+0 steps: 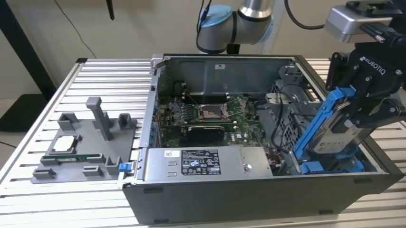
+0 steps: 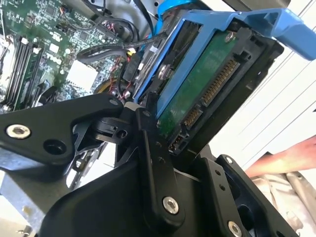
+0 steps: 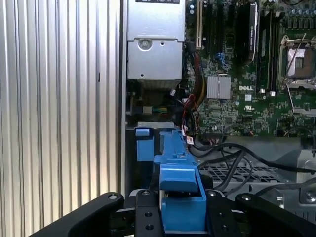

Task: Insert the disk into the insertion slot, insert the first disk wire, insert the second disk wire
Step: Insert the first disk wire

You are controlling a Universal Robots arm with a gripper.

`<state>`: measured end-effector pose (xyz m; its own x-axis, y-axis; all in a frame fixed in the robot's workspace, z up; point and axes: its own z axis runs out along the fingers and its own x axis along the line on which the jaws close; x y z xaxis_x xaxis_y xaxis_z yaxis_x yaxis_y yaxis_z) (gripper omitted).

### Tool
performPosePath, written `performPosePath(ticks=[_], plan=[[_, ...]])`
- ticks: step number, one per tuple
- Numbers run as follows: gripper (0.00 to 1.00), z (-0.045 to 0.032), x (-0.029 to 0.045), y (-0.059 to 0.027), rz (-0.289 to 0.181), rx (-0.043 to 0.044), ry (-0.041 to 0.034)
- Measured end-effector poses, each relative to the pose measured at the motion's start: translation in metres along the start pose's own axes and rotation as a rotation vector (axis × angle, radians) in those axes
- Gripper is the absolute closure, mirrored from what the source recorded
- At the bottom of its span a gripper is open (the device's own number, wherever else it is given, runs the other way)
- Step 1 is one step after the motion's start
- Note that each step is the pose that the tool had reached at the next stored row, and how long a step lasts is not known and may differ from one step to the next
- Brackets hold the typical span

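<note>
insertion slot [image 1: 315, 167] partly behind the disk [image 1: 330, 137] in the exterior view

White capital lettering is printed along the black body of the gripper [image 1: 356, 119] in the exterior view. A black sticker [image 1: 199, 163] packed with white small print and symbols is fixed to the grey power-supply box [image 1: 250, 164]; its lines cannot be made out. A white label [image 1: 335, 138] with a dark round mark is carried on the face of the disk [image 1: 320, 145], its print too small to tell. In the first wrist view, white lettering and small printed marks are seen on the green motherboard [image 3: 232, 106], just beside a silver heatsink [image 3: 218, 87].
</note>
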<state>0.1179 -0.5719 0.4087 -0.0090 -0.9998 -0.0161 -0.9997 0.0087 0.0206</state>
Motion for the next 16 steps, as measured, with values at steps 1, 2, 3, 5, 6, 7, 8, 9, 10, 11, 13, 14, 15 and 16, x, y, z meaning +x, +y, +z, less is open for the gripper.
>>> performPosePath(ticks=[1, 2, 3, 5, 6, 7, 8, 9, 10, 11, 13, 14, 15, 16], plan=[[1.00, 0.0018, 0.0001, -0.0001, 0.000, 0.0000, 0.0000], [1.00, 0.0040, 0.0001, -0.0004, 0.000, 0.0002, -0.0008], [1.00, 0.0051, 0.0001, -0.0003, 0.000, -0.0009, -0.0006], [1.00, 0.0052, 0.0001, -0.0004, 0.000, -0.0046, -0.0008], [1.00, 0.0051, 0.0001, -0.0004, 0.000, -0.0055, -0.0011], [1.00, 0.0042, 0.0001, -0.0005, 0.000, -0.0069, -0.0016], [1.00, 0.0027, 0.0001, -0.0005, -0.001, -0.0084, -0.0026], [1.00, -0.0002, 0.0001, -0.0005, -0.001, -0.0107, -0.0017], [1.00, -0.0029, 0.0000, -0.0007, 0.000, -0.0134, -0.0012], [1.00, -0.0050, 0.0001, -0.0014, 0.000, -0.0172, -0.0014], [1.00, -0.0064, 0.0001, -0.0045, 0.000, -0.0315, -0.0009], [1.00, -0.0065, 0.0001, -0.0062, 0.000, -0.0405, -0.0007], [1.00, -0.0066, 0.0000, -0.0083, 0.000, -0.0498, -0.0005], [1.00, -0.0066, 0.0001, -0.0101, 0.000, -0.0562, -0.0005]])
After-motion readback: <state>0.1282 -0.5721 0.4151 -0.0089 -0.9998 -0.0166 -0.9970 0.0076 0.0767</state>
